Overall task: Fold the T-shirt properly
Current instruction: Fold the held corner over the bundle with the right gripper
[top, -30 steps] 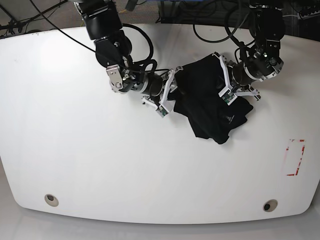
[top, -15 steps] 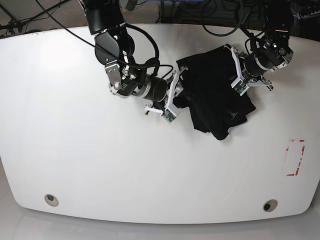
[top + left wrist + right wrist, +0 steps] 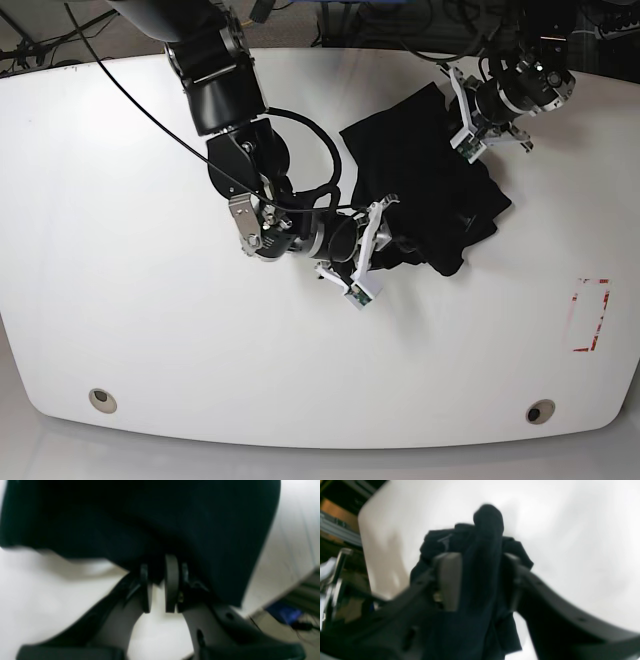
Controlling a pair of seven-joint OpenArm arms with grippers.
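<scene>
Jaws | left: shut, T-shirt (image 3: 160,530) between | right: open

Base view: surface (image 3: 200,370) brightly and evenly lit. Left wrist view: motion-blurred; soft shadow beside the dark cloth (image 3: 150,510).

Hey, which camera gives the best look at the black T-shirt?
The base view: it shows most of the crumpled T-shirt on the table, with both arms. The left wrist view shows only a dark, blurred part; the right wrist view shows folds close up, partly behind the gripper and cut off below.
</scene>
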